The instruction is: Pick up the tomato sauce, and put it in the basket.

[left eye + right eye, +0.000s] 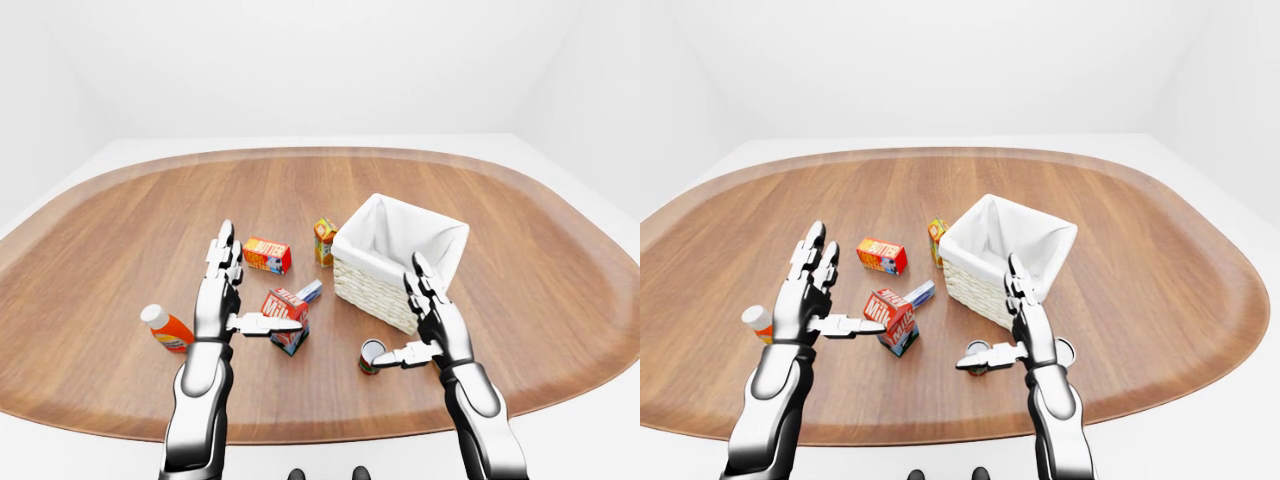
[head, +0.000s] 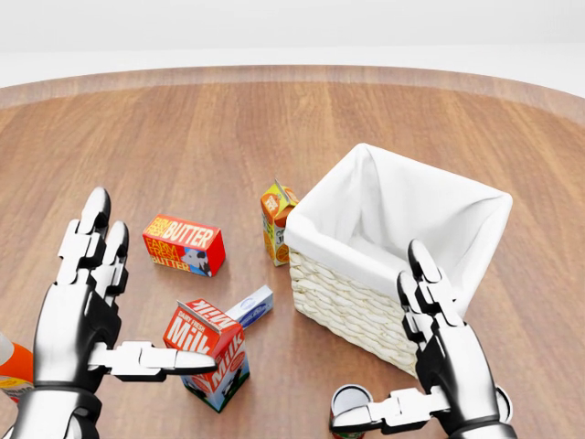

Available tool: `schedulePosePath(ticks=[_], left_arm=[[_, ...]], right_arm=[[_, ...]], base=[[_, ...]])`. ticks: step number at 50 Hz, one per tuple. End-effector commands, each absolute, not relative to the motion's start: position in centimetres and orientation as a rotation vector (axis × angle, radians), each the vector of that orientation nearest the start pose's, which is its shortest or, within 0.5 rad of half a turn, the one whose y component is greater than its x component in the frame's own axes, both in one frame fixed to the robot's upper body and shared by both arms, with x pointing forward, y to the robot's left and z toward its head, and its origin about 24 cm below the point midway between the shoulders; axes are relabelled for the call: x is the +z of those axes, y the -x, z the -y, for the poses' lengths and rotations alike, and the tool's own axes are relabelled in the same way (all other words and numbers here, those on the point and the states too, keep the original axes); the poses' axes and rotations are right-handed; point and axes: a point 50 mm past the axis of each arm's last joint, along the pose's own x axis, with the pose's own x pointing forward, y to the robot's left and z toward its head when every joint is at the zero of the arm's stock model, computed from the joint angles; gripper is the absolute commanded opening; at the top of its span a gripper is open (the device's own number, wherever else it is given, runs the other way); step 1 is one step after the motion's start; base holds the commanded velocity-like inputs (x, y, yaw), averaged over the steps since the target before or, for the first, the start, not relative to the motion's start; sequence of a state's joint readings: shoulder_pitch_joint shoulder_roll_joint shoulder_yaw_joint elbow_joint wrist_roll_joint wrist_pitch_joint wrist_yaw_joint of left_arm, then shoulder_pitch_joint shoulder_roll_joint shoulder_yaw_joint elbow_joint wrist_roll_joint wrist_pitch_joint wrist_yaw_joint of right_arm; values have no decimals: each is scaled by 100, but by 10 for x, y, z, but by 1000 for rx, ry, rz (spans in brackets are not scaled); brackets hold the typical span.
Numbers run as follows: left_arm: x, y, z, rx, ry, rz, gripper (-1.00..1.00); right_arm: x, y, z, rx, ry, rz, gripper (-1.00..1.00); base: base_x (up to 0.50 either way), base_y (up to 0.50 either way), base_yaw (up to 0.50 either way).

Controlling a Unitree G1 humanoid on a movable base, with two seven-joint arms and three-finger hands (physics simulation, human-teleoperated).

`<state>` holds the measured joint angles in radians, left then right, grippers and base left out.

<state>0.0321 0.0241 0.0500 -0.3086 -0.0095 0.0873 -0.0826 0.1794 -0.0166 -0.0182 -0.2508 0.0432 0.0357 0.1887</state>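
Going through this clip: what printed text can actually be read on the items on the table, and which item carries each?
"BUTTER", large, with "FARM FRESH BUTTER" small beside it: on the butter box.
"MILK", on top and again down the side: on the milk carton.
Orange carton: print too small to read.
Small blue box: label blurred.
Can under the right hand: only its lid shows.
Orange bottle: no legible text.

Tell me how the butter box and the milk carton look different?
The butter box lies flat and low; the milk carton stands taller with a peaked top. The butter box sits clear of the left hand; the milk carton is right by its thumb. Both are red, the butter box with yellow lettering, the milk carton with white.
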Motion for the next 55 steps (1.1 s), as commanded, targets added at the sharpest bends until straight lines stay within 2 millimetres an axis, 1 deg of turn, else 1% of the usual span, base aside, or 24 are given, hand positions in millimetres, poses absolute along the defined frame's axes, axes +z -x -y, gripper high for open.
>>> schedulePosePath(ticks=[1,14,28,32,33,38,39,40,55], left_arm=[[96,-242,-161,-31,-32,183,100],[90,-244,-161,-32,-34,158,100],[89,-244,-160,-33,-35,154,100],[90,-243,-160,-33,-36,158,100],[92,-243,-161,-33,-36,164,100],[91,-242,-160,-34,-36,160,100],[89,-241,-159,-39,-38,152,100],[88,-241,-159,-39,-38,149,100],[87,-240,-159,-41,-39,146,100]], right_arm=[[44,-209,154,155,-4,21,100],[35,-205,150,184,3,7,100],[26,-204,149,198,6,-25,100],[17,-205,148,201,8,-62,100],[9,-205,148,203,13,-96,100],[8,-205,148,206,12,-98,100],[-25,-206,147,237,24,-244,100],[-28,-206,147,239,26,-258,100],[-31,-207,148,246,27,-271,100]], base=[[0,0,0],[0,0,0],[0,0,0],[0,0,0],[0,0,0],[0,0,0],[0,0,0],[0,0,0],[0,0,0]])
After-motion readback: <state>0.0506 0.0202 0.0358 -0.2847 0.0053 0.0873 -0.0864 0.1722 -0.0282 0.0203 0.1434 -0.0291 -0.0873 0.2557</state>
